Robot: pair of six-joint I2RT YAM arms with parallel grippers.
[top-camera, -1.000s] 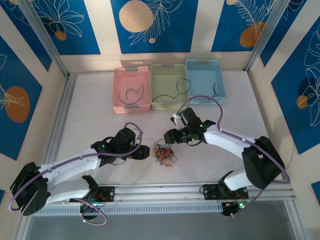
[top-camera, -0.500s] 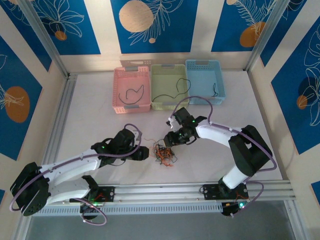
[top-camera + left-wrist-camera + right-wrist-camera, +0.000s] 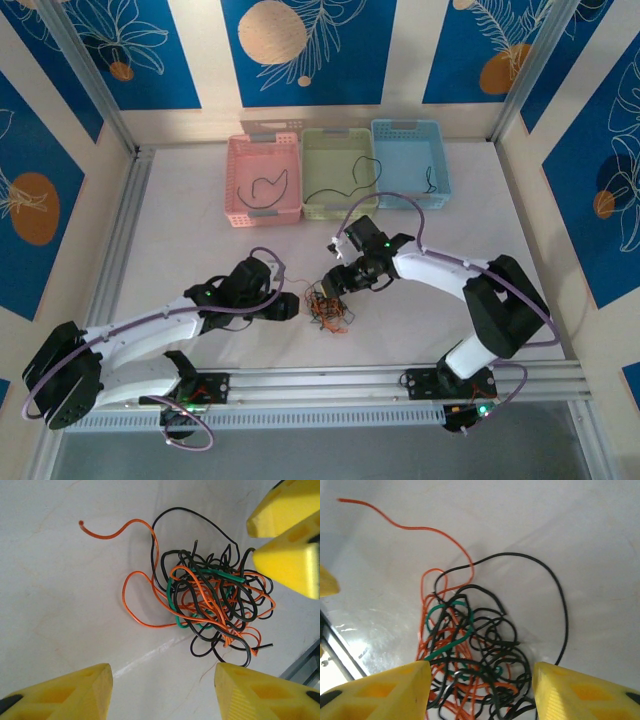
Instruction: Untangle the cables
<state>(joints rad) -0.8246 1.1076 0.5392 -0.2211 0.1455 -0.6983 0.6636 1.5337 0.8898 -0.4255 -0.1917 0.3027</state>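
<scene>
At the near middle of the table (image 3: 180, 220), the cables (image 3: 326, 308) are lying as one small clump of black, orange and green wire, between the two claws. The left claw (image 3: 162, 690) is hovering released just beside it, with its fingers spread wide and nothing between them. The right claw (image 3: 480, 690) is hanging released too, over the clump's far side. The wires are looking light, thin and springy, so they are likely slipping from a loose pinch and dragging the whole knot when pulled. The orange tail (image 3: 105, 532) and the wide black loop (image 3: 555, 590) are straying clear of the knot and offering the best holds. Bare table is lying open to the left and beyond. The rail (image 3: 320, 378) is running close on the near side, and the baskets (image 3: 264, 138) are standing well apart.
</scene>
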